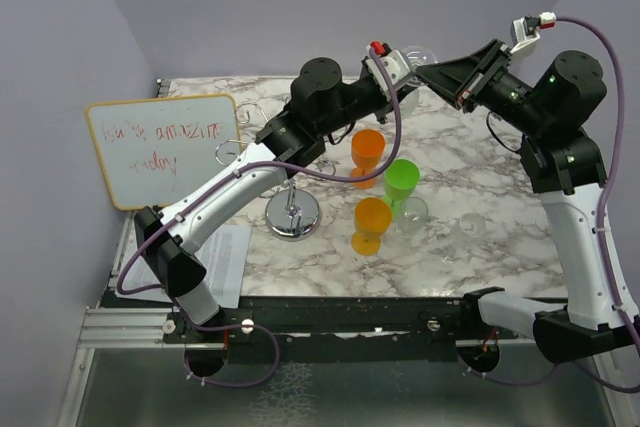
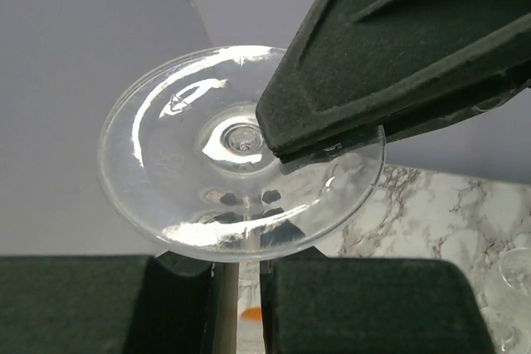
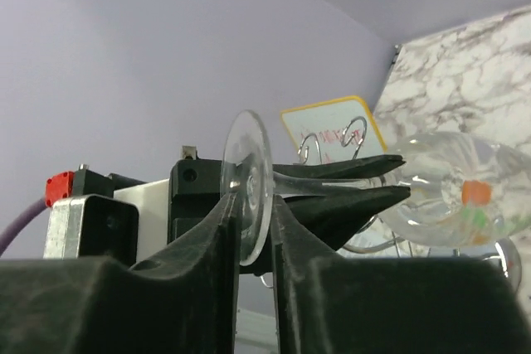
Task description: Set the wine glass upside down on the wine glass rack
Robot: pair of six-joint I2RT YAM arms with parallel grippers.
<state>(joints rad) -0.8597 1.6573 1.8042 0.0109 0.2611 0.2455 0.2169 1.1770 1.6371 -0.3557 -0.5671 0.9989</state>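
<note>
Wine glass point(image 2: 182, 147) is up in the air on the far side, over the marble table point(image 1: 500, 177). Left claw point(image 2: 241, 304) squeezes its stem. Right claw point(image 3: 249, 213) pinches its round foot. Shiny rack point(image 1: 293, 215) stands lower, nearer and to the left.

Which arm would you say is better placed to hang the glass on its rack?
Probably left: the left gripper holds the wine glass by its stem, and the wine glass rack stands by that arm. The right gripper clamps the foot, which must enter the loops.
</note>
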